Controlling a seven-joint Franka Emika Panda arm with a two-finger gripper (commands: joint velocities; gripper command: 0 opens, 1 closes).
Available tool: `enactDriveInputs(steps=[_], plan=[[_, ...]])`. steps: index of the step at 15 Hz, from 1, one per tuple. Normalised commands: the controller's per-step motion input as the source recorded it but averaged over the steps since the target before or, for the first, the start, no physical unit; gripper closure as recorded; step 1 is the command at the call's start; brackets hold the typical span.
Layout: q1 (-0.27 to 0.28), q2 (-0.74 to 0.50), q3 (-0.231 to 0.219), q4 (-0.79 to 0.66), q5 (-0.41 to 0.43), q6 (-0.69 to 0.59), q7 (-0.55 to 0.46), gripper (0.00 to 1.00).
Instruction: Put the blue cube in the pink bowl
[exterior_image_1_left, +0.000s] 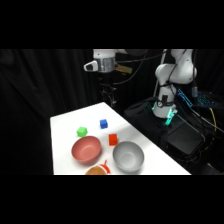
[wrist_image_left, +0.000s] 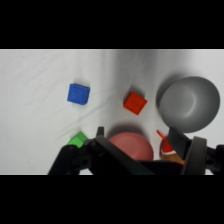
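The blue cube (exterior_image_1_left: 103, 123) sits on the white table (exterior_image_1_left: 65, 125) toward its far end, with nothing touching it. In the wrist view the blue cube (wrist_image_left: 78, 94) lies at upper left. Nearer the front stands the pink bowl (exterior_image_1_left: 86, 149), holding nothing; the wrist view shows the pink bowl (wrist_image_left: 131, 145) partly behind the linkage. My gripper (exterior_image_1_left: 108, 97) hangs high above the bowls, well clear of the cube. Seen from the wrist, the gripper (wrist_image_left: 136, 134) is open and holds nothing.
A green block (exterior_image_1_left: 82, 131) lies left of the blue cube and a red cube (exterior_image_1_left: 113, 139) in front of it. A grey bowl (exterior_image_1_left: 128, 156) stands right of the pink one, and an orange object (exterior_image_1_left: 97, 170) sits at the front edge. Dark gear lies beside the table's right side.
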Motion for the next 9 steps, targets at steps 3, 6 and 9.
enactDriveInputs(steps=[3, 6, 9], plan=[[-0.030, 0.00, 0.002, 0.00, 0.014, 0.02, -0.03, 0.00], [-0.070, -0.04, -0.047, -0.05, 0.040, 0.11, -0.13, 0.00], [-0.111, -0.08, -0.092, -0.10, 0.062, 0.17, -0.19, 0.00]])
